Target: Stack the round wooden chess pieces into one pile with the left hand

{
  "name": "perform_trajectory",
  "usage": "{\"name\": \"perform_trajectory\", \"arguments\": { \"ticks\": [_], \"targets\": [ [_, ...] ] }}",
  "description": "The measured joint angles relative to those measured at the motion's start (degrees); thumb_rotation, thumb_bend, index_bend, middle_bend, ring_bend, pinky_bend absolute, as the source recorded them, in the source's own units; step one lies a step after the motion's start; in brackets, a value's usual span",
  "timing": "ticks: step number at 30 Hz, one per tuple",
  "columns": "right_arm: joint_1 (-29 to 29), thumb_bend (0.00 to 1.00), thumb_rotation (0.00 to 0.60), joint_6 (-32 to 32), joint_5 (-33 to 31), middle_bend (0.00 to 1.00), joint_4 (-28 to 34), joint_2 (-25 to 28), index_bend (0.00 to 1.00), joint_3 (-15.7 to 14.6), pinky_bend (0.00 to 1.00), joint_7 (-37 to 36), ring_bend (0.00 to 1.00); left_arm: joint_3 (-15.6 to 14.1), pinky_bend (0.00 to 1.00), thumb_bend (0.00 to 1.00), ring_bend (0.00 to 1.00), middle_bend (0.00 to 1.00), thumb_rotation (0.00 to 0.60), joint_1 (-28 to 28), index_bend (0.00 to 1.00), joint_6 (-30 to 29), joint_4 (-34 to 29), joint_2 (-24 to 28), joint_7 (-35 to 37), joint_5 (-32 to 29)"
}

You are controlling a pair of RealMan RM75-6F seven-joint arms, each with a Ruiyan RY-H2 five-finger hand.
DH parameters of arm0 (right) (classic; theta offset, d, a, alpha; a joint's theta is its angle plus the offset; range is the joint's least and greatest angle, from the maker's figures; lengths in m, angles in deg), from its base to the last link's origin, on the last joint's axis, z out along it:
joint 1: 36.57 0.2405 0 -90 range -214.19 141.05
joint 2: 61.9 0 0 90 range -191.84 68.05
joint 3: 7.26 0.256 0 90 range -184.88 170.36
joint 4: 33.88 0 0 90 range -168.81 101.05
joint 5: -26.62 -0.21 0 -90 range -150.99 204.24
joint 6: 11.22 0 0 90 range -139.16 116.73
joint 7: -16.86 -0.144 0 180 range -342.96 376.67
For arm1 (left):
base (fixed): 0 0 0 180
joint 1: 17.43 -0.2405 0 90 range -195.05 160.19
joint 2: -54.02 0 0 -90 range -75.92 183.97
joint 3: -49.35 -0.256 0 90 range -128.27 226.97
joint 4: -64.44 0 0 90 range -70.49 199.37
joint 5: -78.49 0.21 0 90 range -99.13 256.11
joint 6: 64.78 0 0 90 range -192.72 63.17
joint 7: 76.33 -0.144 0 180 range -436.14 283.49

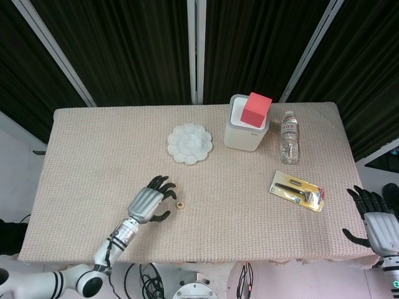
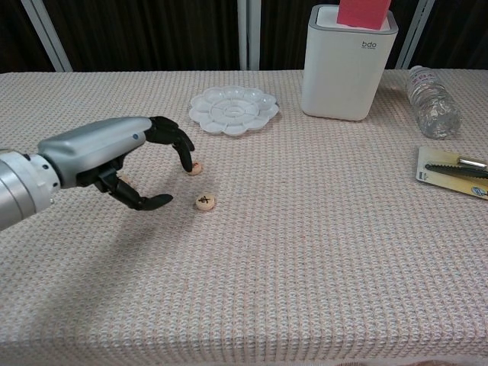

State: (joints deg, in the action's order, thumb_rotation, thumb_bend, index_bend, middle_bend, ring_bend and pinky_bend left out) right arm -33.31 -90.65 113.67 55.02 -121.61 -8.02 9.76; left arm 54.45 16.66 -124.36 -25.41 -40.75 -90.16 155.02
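Note:
Three round wooden chess pieces show on the woven tablecloth. One piece (image 2: 195, 168) lies right at the fingertips (image 2: 186, 162) of my left hand (image 2: 114, 152); in the head view those fingers partly hide it. Another piece (image 2: 204, 202) (image 1: 181, 204) lies just right of the thumb, apart from it. My left hand (image 1: 149, 200) hovers low with fingers and thumb spread, and nothing is visible between them. A third piece seen earlier is partly hidden behind my left hand. My right hand (image 1: 374, 218) rests off the table's right front corner with its fingers spread, holding nothing.
A white flower-shaped palette dish (image 1: 189, 144) sits behind the pieces. Further right stand a white bin (image 1: 247, 132) with a red block (image 1: 256, 109) on it, a water bottle (image 1: 289, 137) and a packaged tool on a yellow card (image 1: 298, 190).

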Motion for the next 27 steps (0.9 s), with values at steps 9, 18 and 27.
{"name": "perform_trajectory", "arguments": {
  "ticks": [9,18,27],
  "targets": [
    [-0.1,0.15,0.600,0.0,-0.1,0.00,-0.9,0.0,0.00,-0.1,0.00,-0.9,0.00,1.1,0.00,0.31,0.00,0.17,0.600,2.9,0.37,3.3,6.7,-5.3,-0.3,-1.7],
    [-0.1,0.15,0.600,0.1,-0.2,0.00,-1.2,0.0,0.00,-0.1,0.00,-1.4,0.00,1.1,0.00,0.31,0.00,0.17,0.600,3.7,0.39,4.7,9.7,-6.9,1.2,-2.4],
    [-0.1,0.15,0.600,0.2,-0.4,0.00,-1.6,0.0,0.00,0.0,0.00,-1.8,0.00,1.1,0.00,0.31,0.00,0.17,0.600,4.1,0.43,5.0,10.9,-7.4,1.3,-2.7]
  ]
}}
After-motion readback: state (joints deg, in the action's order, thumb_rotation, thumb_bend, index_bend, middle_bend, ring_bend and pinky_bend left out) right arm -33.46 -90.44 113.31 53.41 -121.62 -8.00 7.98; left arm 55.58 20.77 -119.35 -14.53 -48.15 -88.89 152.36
